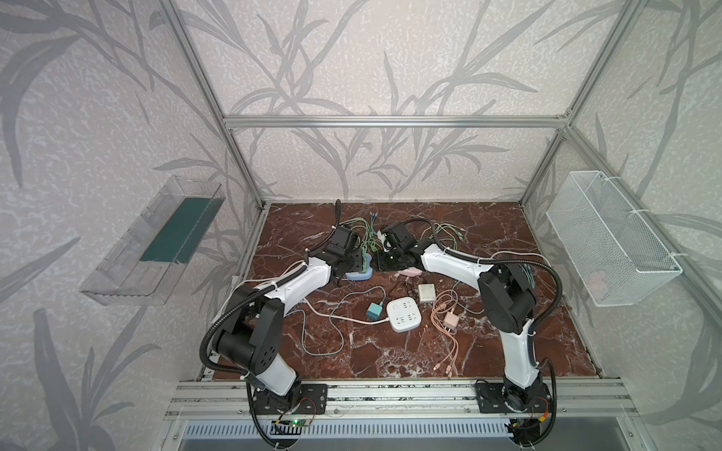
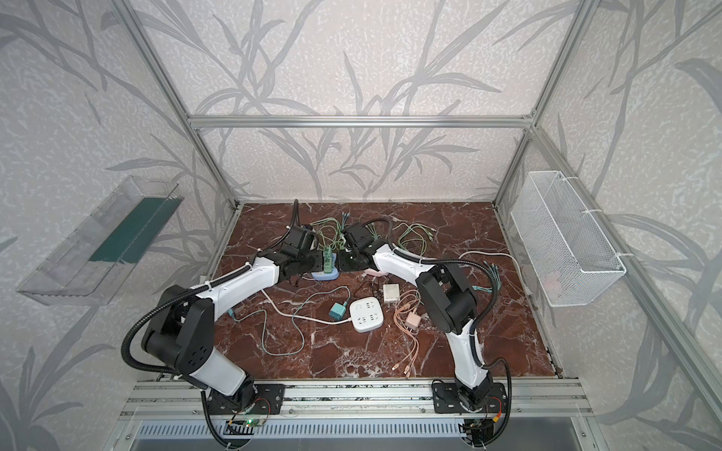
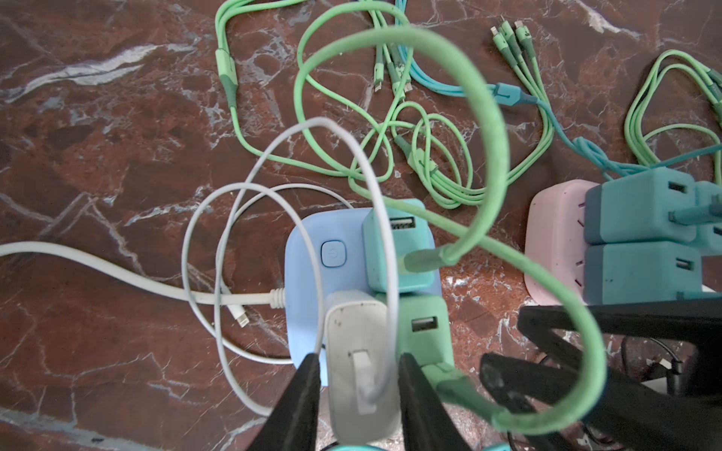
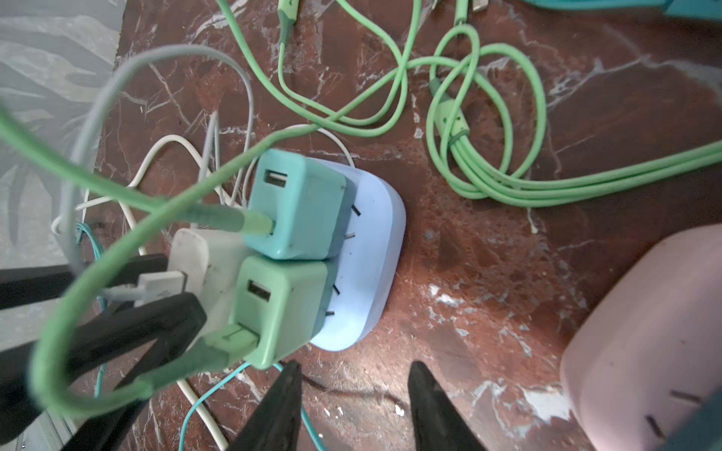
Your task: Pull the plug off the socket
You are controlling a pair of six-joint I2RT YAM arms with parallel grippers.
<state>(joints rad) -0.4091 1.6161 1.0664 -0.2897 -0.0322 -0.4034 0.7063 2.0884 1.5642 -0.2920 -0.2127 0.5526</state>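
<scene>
Gripping plug (image 3: pixel 361 339) with left gripper (image 3: pixel 358 363); right gripper (image 4: pixel 355 367) agape, empty, 3 o'clock of socket (image 4: pixel 371 250). Unpinned: may lift too, snag green cable (image 3: pixel 496 129).

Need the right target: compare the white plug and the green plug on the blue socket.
The white plug is white with a white cable; the green plug is mint with a green cable. The white plug sits between the left end effector's fingers; the green plug lies just outside them. Both are seated side by side in the blue socket.
</scene>
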